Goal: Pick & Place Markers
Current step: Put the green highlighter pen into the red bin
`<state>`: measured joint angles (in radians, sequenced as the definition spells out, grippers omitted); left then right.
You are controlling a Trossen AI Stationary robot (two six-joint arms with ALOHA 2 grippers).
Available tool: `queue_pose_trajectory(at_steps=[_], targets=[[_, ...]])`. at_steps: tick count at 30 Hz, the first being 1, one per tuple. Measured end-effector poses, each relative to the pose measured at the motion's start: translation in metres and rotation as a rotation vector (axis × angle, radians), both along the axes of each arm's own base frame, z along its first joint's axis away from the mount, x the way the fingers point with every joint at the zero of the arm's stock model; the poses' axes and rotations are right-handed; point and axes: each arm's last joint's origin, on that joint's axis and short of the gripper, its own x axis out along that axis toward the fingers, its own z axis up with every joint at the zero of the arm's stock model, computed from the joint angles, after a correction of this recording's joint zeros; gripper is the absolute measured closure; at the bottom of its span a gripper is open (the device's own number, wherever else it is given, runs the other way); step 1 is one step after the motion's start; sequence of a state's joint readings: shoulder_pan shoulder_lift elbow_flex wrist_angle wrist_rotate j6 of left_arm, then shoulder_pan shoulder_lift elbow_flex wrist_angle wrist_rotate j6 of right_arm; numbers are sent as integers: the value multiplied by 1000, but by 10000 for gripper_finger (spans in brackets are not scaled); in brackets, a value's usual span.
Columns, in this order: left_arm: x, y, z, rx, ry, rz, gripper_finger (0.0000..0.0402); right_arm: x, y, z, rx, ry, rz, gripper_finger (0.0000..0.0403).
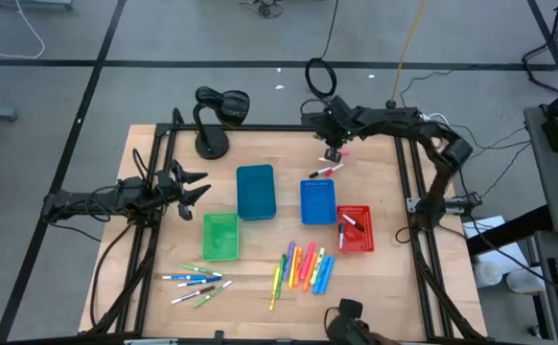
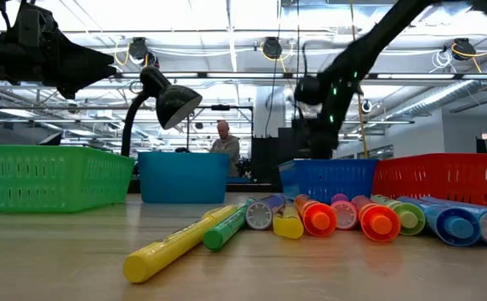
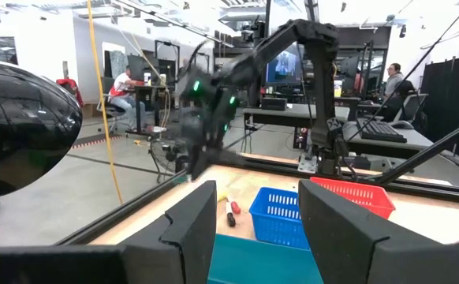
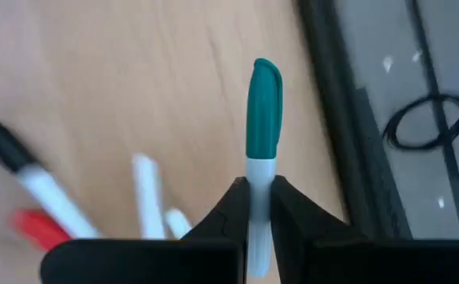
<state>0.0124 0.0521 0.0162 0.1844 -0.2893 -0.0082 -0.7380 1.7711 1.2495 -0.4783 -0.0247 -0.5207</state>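
Green-capped marker (image 4: 262, 142) pinched upright between right jaws (image 4: 259, 197)

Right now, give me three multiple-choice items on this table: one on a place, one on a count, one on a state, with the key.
1. Where is the right gripper?
A. over the far edge of the table, beyond the blue bin
B. over the green bin
C. over the near row of neon markers

2. How many plastic bins stand on the table?
A. two
B. four
C. six

3. What is the right gripper doing?
A. hanging open and empty
B. shut on a white marker with a teal cap
C. shut on the desk lamp

Key: 1 A, the high view shows it there; 2 B, teal, blue, green and red bins; 3 B, the right wrist view shows the fingers pinching the marker's body.
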Motion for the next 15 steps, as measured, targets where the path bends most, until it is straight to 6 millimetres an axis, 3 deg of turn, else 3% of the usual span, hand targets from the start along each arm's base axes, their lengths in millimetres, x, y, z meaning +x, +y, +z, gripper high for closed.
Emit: queue_pose_trajectory(at_steps=[8,15], targets=[[0,0,0,0,0,0,218,-3,55,77,-53,-195,1,385],[0,0,0,0,0,0,217,-10,127,112,78,-272,-15,385]])
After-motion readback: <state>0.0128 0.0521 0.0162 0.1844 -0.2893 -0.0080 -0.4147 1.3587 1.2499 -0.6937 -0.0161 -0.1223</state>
